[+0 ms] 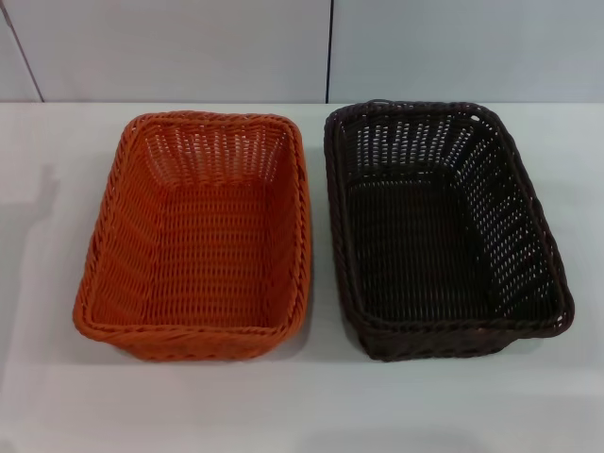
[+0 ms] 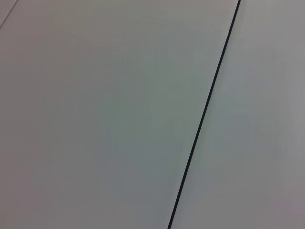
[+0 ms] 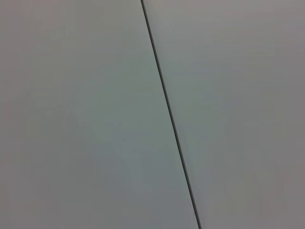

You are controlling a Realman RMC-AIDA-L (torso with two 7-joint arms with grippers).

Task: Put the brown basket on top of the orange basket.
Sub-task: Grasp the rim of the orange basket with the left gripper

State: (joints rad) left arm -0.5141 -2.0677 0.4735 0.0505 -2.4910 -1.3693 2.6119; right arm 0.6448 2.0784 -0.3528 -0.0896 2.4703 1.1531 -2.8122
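Orange wicker fills the left half of the head view: the orange basket (image 1: 193, 236) sits upright on the white desk (image 1: 302, 406), a rectangular tray with a braided rim, sloped woven sides and a flat woven floor, with nothing inside it. Just beside it, on the robot's right, stands the brown basket (image 1: 444, 231), the same shape but so dark that it reads almost black, its open-weave walls letting the pale desk show through in small gaps. It too is upright and holds nothing. The two baskets lie side by side with their long sides roughly parallel; a narrow strip of bare desk separates their rims toward the near end and at the far corners. The brown basket is therefore not yet on top of the orange one. Behind the desk rises a pale wall (image 1: 170, 47) divided by a thin dark vertical seam (image 1: 329, 52). Neither arm appears in the head view. Each wrist view shows only a plain pale panel (image 2: 95, 119) crossed by a thin dark line (image 3: 169, 119), so neither the left pincer nor the right pincer is in view, and whether either is spread or pressed together cannot be told.
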